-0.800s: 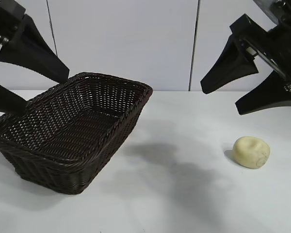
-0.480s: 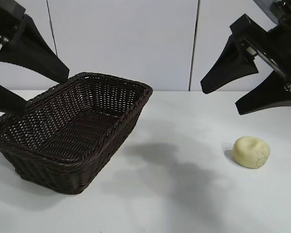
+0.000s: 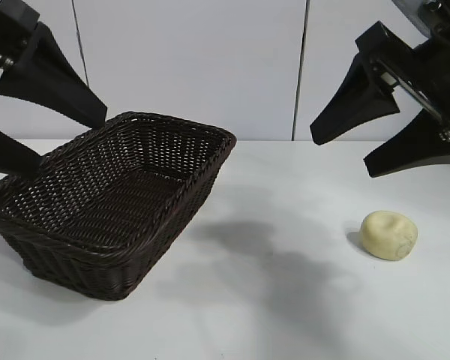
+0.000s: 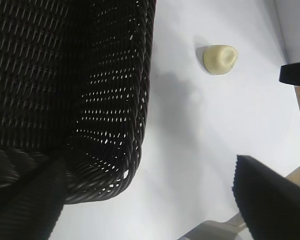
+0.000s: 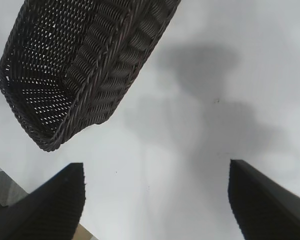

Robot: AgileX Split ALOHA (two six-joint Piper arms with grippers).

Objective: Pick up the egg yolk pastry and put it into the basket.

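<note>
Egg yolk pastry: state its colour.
Pale cream-yellow, plain and unpatterned; the egg yolk pastry shows best in the exterior view.

From the exterior view I am seeing only part of each arm: the left gripper (image 3: pixel 31 133) is running off the frame's left and top edges, and the right gripper (image 3: pixel 360 150) is being cut by the top and right edges, so neither arm's body is showing. In the left wrist view the basket (image 4: pixel 115 100) is overflowing the frame, and my own finger (image 4: pixel 25 200) is covering its near corner. In the right wrist view the basket (image 5: pixel 80 65) is being clipped along the frame's edge, and the egg yolk pastry is falling outside that view altogether.
</note>
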